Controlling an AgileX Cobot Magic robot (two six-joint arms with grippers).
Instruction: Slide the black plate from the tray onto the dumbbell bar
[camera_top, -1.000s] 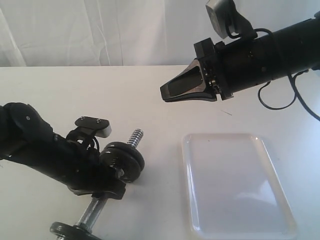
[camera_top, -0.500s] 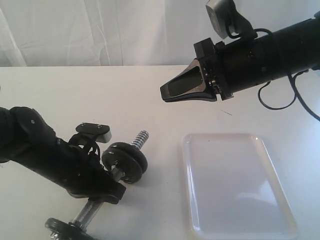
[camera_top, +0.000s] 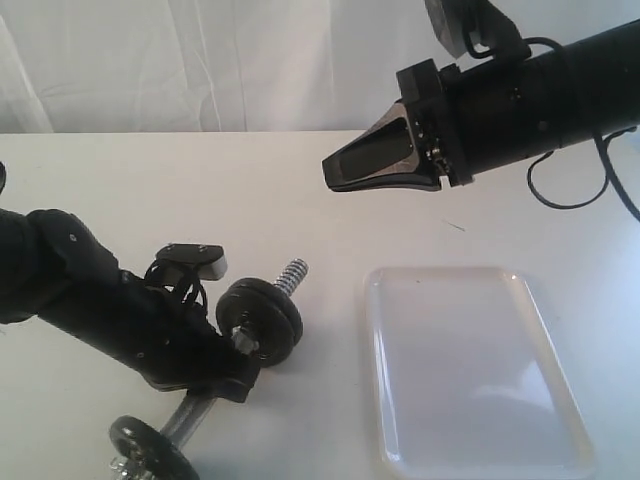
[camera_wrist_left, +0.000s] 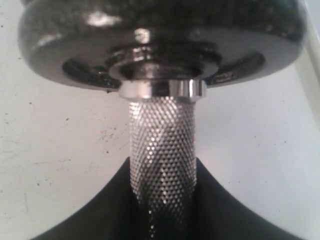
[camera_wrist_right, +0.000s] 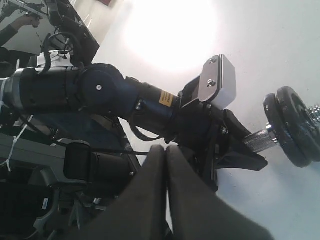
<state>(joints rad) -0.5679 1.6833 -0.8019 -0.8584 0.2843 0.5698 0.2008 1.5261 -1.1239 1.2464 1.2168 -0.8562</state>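
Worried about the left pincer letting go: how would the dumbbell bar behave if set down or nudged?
Likely to roll: the dumbbell bar carries round discs at both ends. Probably heavy for its size, being chrome metal with thick discs. Its knurled middle, clamped in the left pincer, should resist slipping.

**Bar swinging right, right arm lifting**

The left gripper (camera_top: 228, 378) is carrying the dumbbell bar (camera_top: 190, 418) rightward across the table, toward the tray side. The threaded end (camera_top: 292, 274) and the pair of black discs (camera_top: 262, 320) behind it are drifting right with it. The lower disc (camera_top: 152, 452) is tipping up, showing more of its face. The right gripper (camera_top: 345, 170) is rising slightly, and its wrist camera is slipping partly past the top edge of the exterior view.
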